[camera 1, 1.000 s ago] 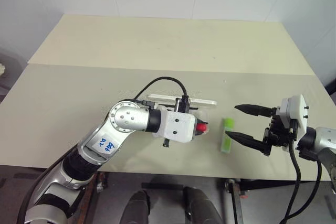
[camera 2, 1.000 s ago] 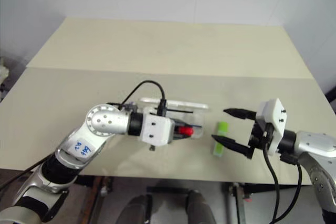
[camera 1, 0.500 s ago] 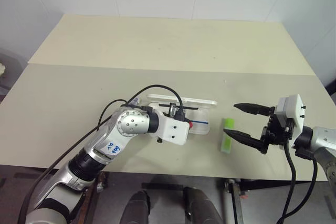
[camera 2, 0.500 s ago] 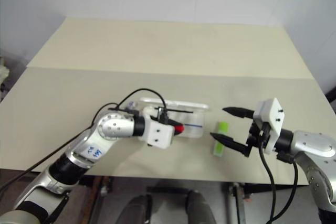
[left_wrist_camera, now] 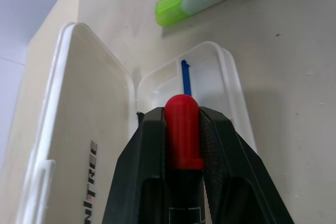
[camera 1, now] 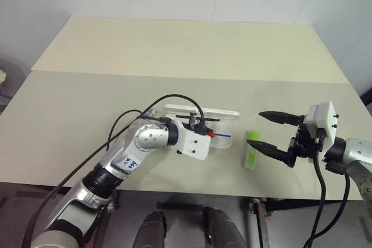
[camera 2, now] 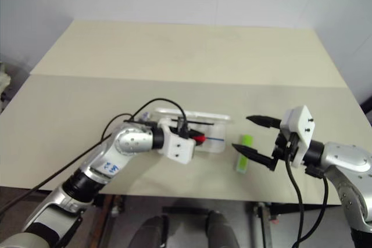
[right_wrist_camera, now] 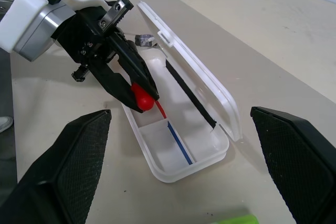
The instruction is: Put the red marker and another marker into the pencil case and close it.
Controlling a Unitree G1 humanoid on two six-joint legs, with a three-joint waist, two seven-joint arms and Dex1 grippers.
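While clamped in the left gripper (right_wrist_camera: 137, 88), the red marker (left_wrist_camera: 182, 129) pointing tip-first over the tray of the open pencil case (right_wrist_camera: 181, 150); to the right, on the table (camera 1: 174, 45), the green marker (camera 1: 251, 149) near the case; just beside it, right gripper (camera 1: 266, 131) hovering, fingers spread wide, empty; farther back, lid hinged upright

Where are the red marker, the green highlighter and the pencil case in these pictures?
red marker (left_wrist_camera: 182, 129), left wrist view, on its red cap between the fingers.
green highlighter (camera 1: 251, 151), left eye view, on its mid body.
pencil case (right_wrist_camera: 181, 170), right wrist view, on its tray's near rim.
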